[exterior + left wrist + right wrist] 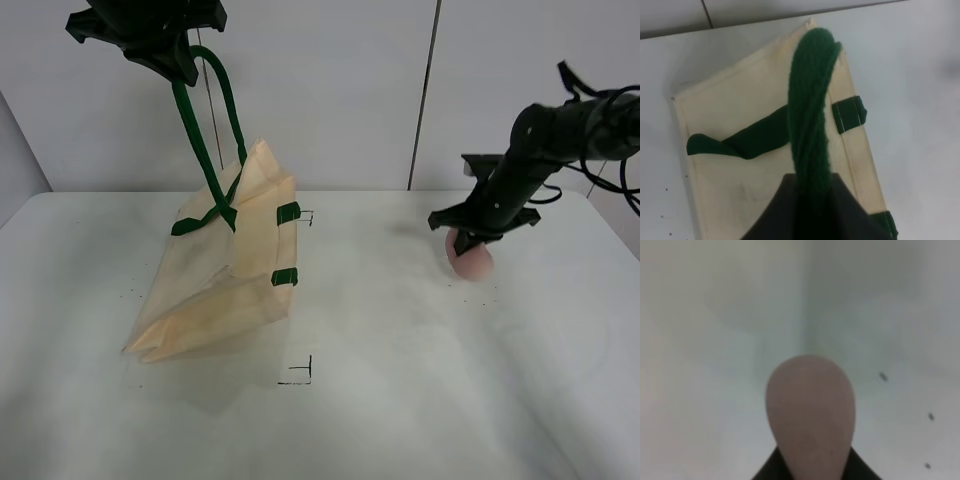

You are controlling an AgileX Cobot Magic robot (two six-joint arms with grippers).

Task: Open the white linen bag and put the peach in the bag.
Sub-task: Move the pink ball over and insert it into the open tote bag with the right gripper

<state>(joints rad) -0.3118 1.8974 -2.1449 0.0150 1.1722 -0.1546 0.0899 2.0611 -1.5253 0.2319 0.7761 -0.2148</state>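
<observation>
Fingers of our L gripper (183, 68) pinch dark green strap (196, 140) of cream fabric bag (215, 290), left; R gripper (466, 238) clamps round dusty-pink peach (474, 263), right.

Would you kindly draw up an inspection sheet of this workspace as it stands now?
Surface: white table, black corner marks and a few small specks on it.
Job's things: white linen bag hangs tilted by one green handle, its lower edge on the table; peach at the table's right side, outside the bag.
Clutter: nothing seen.
Grippers: left gripper shut on the handle, raised above the bag; right gripper shut on the peach.
Cables: black cables loop along the right arm, clear of the bag.
Surroundings: plain pale wall panels behind the table.
</observation>
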